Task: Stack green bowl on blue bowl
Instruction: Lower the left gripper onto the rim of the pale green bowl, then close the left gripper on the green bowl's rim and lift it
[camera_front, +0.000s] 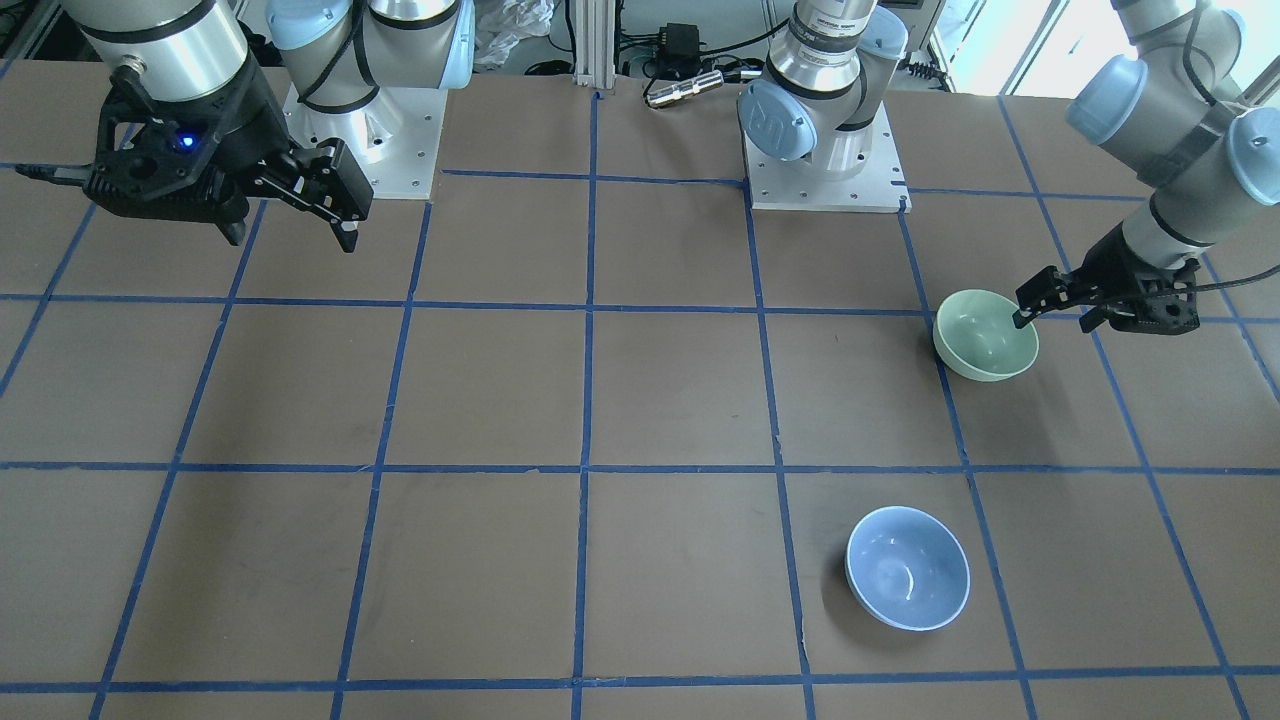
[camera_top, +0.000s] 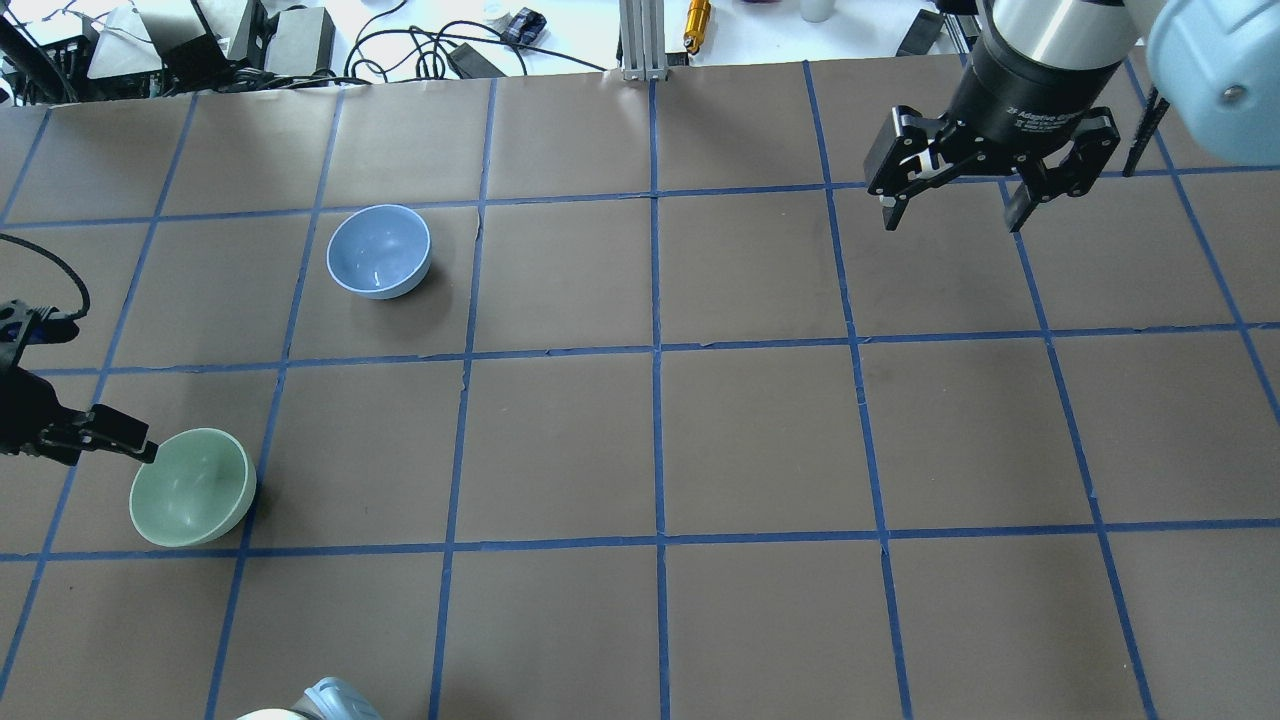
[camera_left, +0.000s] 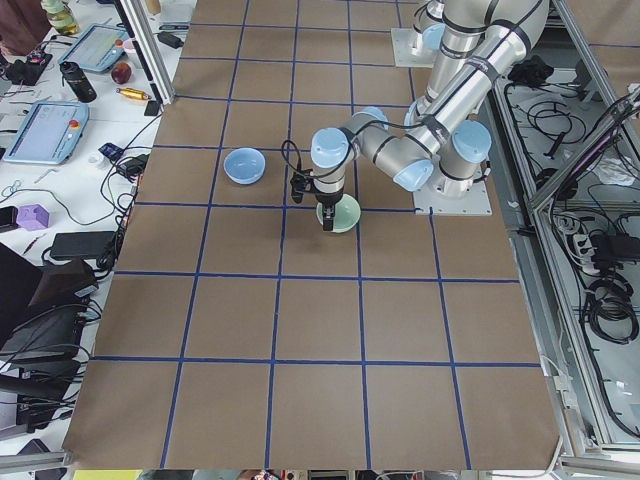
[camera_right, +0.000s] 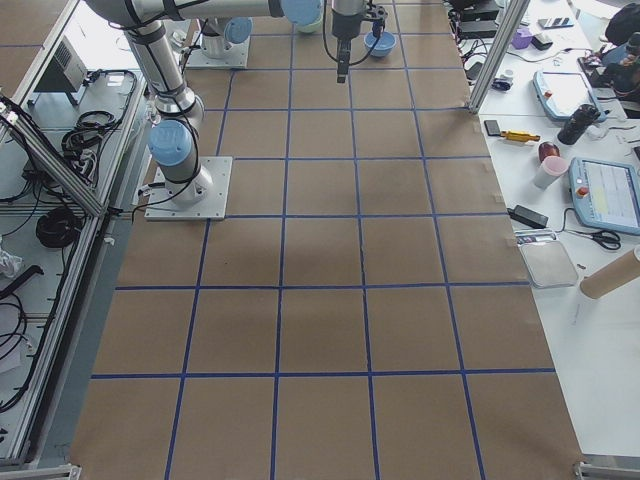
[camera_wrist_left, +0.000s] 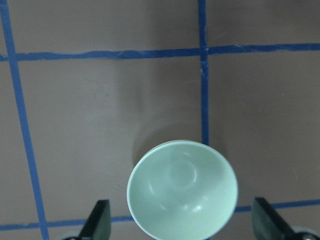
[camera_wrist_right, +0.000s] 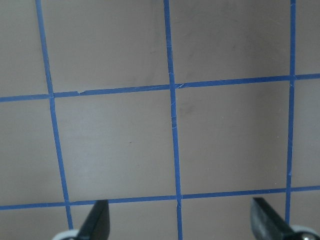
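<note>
From my console, the left gripper (camera_front: 1055, 318) hangs at the rim of the green bowl (camera_front: 985, 338), jaws spread wide. The bowl sits upright on the table (camera_front: 500, 400), well apart from the blue bowl (camera_front: 907, 567). The right gripper (camera_top: 952, 215) hangs far off, jaws also apart.

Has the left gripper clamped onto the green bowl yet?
No. In the left wrist view the left gripper has its fingers wide apart, with a gap to the green bowl on each side.
</note>
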